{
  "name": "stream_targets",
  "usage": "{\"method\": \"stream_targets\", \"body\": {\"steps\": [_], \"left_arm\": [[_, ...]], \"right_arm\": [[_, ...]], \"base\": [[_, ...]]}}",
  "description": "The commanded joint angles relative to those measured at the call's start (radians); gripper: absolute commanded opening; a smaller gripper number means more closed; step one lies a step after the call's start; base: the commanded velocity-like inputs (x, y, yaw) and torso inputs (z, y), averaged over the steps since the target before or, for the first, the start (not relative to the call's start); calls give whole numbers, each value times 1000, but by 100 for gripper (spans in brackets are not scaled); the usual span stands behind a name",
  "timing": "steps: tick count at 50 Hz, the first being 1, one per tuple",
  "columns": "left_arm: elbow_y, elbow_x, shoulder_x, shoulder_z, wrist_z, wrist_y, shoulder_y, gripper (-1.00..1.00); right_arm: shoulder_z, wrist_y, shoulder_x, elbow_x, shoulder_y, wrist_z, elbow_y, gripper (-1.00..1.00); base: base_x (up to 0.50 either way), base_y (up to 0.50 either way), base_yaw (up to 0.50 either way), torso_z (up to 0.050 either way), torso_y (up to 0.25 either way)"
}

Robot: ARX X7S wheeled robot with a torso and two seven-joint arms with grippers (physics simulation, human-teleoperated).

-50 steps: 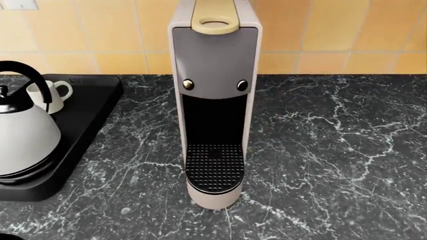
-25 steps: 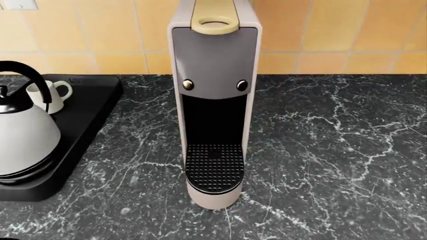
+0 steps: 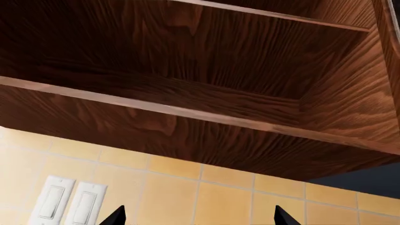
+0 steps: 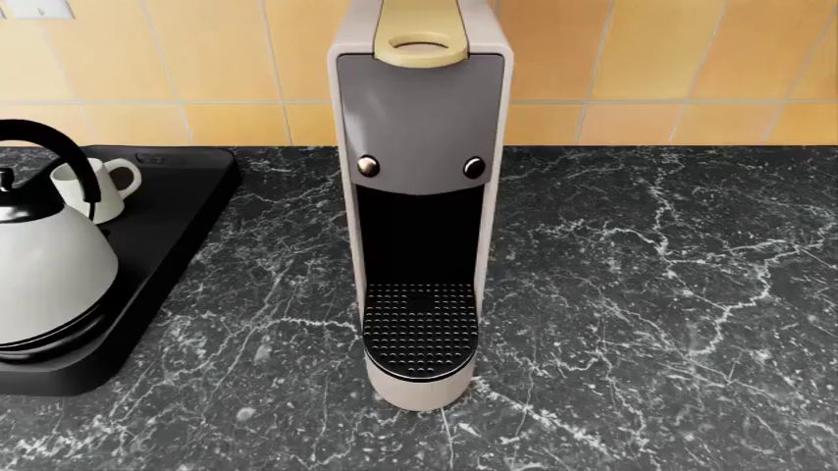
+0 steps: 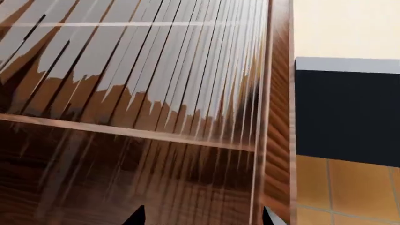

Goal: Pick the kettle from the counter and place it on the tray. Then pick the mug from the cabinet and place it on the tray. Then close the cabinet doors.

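With the white egg-shaped kettle [image 4: 46, 270] and small cream mug [image 4: 94, 187] both on the black tray [image 4: 177, 221] at the marble counter's [image 4: 629, 294] left edge, only shutting the wooden cabinet [image 3: 206, 70] remains, both grippers [image 3: 196, 216] [image 5: 201, 216] raised toward it, fingertips spread apart.

Neither arm shows in the head view. Left gripper [image 3: 198, 216]: only two dark fingertips [image 3: 116, 216] visible at the frame's edge, spread wide apart, nothing between them. Right gripper [image 5: 200, 216]: likewise two dark fingertips [image 5: 136, 217], set apart, holding nothing. Both wrists point upward.
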Motion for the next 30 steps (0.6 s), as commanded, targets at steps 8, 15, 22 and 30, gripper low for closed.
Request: {"method": "stream_targets", "body": {"steps": [8,15,22,30], "left_arm": [[21,86,15,-79,147,1,54,100],[25,118,22,-87,183,2,62,100],[31,148,31,-92,217,2,68,100],[35,156,29,-98,231,12,80,100]], "right_arm": [[-263,-209,-54,54,-81,-177,138,100],[-387,-222,-52,-22,-109,-229,176,100],[-501,-232,-50,-92,-136,-266,203,100],[-618,-239,-52,-162,-151,-304,247,100]], "base": [[3,3,3,0,0],[3,1,1,0,0],[4,0,0,0,0],[4,0,0,0,0]]}}
